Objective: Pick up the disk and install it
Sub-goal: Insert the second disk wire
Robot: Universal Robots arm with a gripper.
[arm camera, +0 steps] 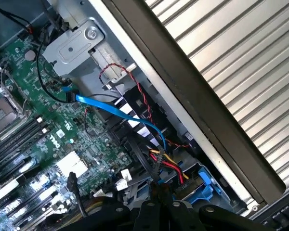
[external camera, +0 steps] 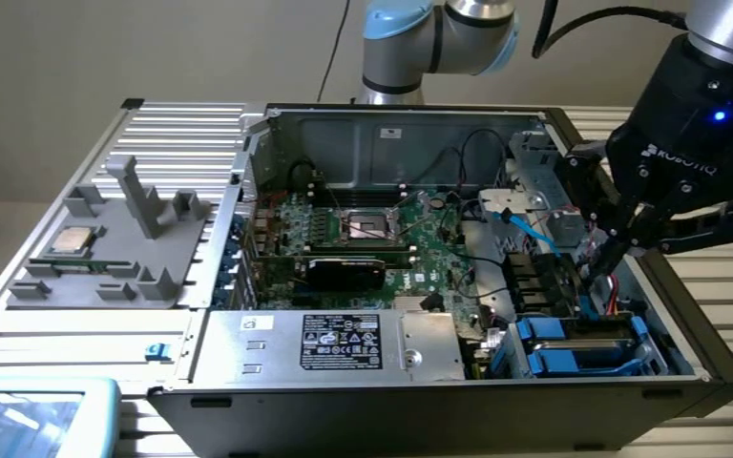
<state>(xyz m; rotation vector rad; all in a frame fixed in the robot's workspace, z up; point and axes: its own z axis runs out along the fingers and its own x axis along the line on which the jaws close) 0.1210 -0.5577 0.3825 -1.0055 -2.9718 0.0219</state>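
The disk's blue carrier (external camera: 579, 345) lies in the drive bay at the near corner of the open computer case, on the exterior view's right. Its blue end tab (arm camera: 203, 188) also shows in the wrist view, while the metal body is mostly hidden by the bay and cables. My gripper (external camera: 606, 256) hangs just above and behind that bay, inside the case's wall. The dark fingers (arm camera: 149, 214) are shut, with their tips down among the red, yellow and black power wires (arm camera: 169, 168). I cannot tell whether anything is pinched between them.
A blue flat data cable (arm camera: 116, 111) runs from the motherboard (external camera: 380, 229) toward the bay. A silver power supply box with a black sticker (external camera: 341, 345) fills the case's near side. The case wall (arm camera: 192, 96) stands close by. A grey fixture holding a processor chip (external camera: 72, 240) sits outside, at the exterior view's left.
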